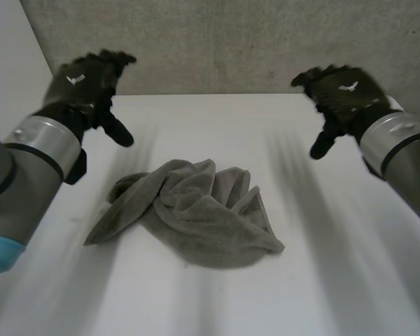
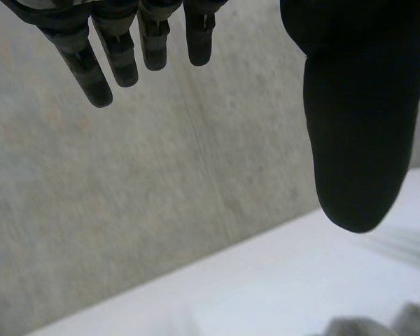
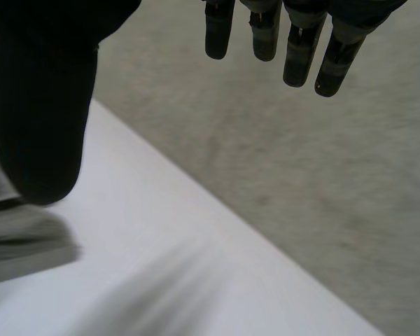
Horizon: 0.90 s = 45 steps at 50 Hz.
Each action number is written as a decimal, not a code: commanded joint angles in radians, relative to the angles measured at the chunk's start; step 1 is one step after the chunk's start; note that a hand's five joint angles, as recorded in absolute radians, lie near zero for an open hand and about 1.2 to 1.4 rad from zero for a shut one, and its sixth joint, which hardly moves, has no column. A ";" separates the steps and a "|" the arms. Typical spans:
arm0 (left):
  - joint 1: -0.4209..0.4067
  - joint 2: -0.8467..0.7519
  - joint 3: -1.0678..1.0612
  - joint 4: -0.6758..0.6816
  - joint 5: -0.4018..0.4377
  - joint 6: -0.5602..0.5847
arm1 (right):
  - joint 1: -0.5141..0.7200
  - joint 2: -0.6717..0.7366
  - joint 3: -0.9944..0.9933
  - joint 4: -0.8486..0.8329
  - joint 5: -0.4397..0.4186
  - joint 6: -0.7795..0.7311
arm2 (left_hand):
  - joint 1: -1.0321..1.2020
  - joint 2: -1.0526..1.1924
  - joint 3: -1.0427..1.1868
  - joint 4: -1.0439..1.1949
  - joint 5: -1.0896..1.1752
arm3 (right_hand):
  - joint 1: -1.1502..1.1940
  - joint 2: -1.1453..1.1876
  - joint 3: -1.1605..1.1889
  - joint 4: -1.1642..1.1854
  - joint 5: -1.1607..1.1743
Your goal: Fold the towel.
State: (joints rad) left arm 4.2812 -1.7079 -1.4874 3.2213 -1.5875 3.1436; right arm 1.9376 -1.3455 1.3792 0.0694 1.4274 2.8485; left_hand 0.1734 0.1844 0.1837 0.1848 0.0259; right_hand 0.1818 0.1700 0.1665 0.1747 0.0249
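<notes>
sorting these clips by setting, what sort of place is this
Likely a robot lab or test bench, not a home: a white table against a plain grey wall, one crumpled grey towel on it, and the robot's left hand and right hand open above.

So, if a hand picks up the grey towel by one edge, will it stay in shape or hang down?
Probably it hangs limp: the towel lies crumpled in soft folds on the table. Its nap looks thick, so likely easy to pinch, not slippery. Pushed, it would probably bunch up rather than slide whole.
</notes>
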 commanded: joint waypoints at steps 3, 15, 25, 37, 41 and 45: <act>-0.001 -0.254 0.062 -0.078 0.012 0.088 | 0.093 0.212 -0.074 0.081 -0.117 0.186 | 0.058 0.047 0.047 0.046 0.031 | 0.029 0.041 0.045 0.037 0.012; 0.019 -0.476 0.088 -0.029 0.003 0.159 | 0.184 0.436 -0.089 0.073 -0.176 0.312 | 0.066 0.055 0.056 0.055 0.039 | 0.068 0.079 0.083 0.075 0.050; 0.026 -0.513 0.148 0.023 0.004 0.231 | 0.215 0.459 -0.146 0.050 -0.047 0.192 | 1.222 1.211 1.212 1.211 1.195 | 1.214 1.226 1.230 1.222 1.197; -0.011 -0.221 0.325 0.257 -0.015 0.126 | 0.126 0.093 -0.158 -0.544 0.050 0.043 | 1.223 1.212 1.213 1.211 1.196 | 1.214 1.226 1.230 1.222 1.197; -0.003 -0.134 0.256 0.365 -0.035 0.024 | 0.123 0.048 -0.109 -0.562 0.025 0.020 | 1.223 1.212 1.213 1.211 1.196 | 1.214 1.226 1.230 1.222 1.197; 0.008 -0.070 0.074 0.442 -0.028 -0.059 | 0.126 0.049 -0.069 -0.376 -0.048 -0.012 | 1.223 1.212 1.213 1.211 1.196 | 1.214 1.226 1.230 1.222 1.197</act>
State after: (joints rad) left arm 4.2764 -1.8980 -1.2011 3.5141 -1.6093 3.2290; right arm 2.0638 -1.2676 1.2376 -0.4563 1.4659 2.8788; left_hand 1.1577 1.2103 1.2140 1.2159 1.0204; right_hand 1.3693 1.2056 1.2108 1.2145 1.0157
